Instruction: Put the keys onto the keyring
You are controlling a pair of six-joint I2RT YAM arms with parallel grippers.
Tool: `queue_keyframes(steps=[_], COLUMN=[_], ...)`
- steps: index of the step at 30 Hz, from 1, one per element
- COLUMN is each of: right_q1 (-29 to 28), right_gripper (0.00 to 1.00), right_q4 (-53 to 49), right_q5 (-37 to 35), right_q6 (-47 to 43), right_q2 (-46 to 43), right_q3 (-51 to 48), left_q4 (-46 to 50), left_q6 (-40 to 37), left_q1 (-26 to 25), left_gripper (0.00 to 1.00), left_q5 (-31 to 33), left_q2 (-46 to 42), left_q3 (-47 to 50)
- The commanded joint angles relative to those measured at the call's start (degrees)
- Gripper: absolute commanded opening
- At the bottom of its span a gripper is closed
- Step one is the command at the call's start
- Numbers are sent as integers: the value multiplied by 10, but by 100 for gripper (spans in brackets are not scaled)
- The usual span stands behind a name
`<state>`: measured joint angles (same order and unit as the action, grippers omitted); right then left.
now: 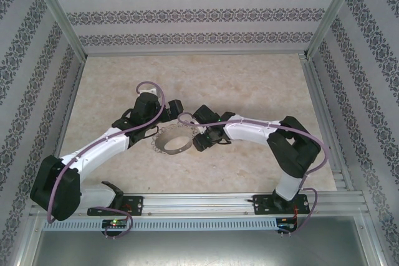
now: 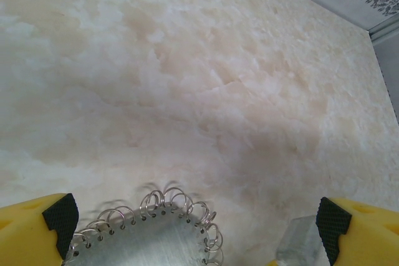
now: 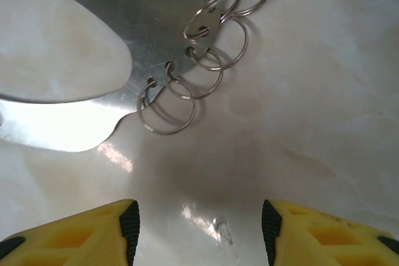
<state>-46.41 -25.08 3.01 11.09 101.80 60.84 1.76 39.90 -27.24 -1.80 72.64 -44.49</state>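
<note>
The right claw [image 3: 199,225] is hanging low over the bench [image 1: 249,79], its yellow fingers partly apart and empty, facing the small split rings [image 3: 167,107] fringing the keyring [image 1: 173,142]. The left claw [image 2: 194,223] is gaping wide high above the bench near the hoop's opposite rim, gripping nothing. The hoop is lying about mid-bench, slightly toward the near edge. Steadying it seems to be the step in hand; next, a key needs threading onto a split ring. The bench is gleaming marbled beige, and patterned walls [image 1: 199,14] are enclosing it.

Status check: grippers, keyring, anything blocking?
Left gripper open, held high above the table. Right gripper open, empty, facing the keyring's small rings. No obstruction seen ahead of it.
</note>
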Motion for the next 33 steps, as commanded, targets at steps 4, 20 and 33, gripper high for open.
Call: queue_keyframes(steps=[4, 20, 33], right_q1=[-7, 47, 68], right_gripper=[57, 54, 48], right_q4=[1, 8, 8], right_q5=[-29, -4, 92], right_q6=[-14, 9, 119], right_q2=[41, 93, -5], right_q3=[45, 130, 48], left_q4=[9, -2, 5], left_q6=[7, 6, 1], left_q1=[9, 11, 12], left_gripper=[100, 100, 100], left_q5=[20, 16, 7], left_q2=[-14, -15, -18], left_q3=[9, 17, 21])
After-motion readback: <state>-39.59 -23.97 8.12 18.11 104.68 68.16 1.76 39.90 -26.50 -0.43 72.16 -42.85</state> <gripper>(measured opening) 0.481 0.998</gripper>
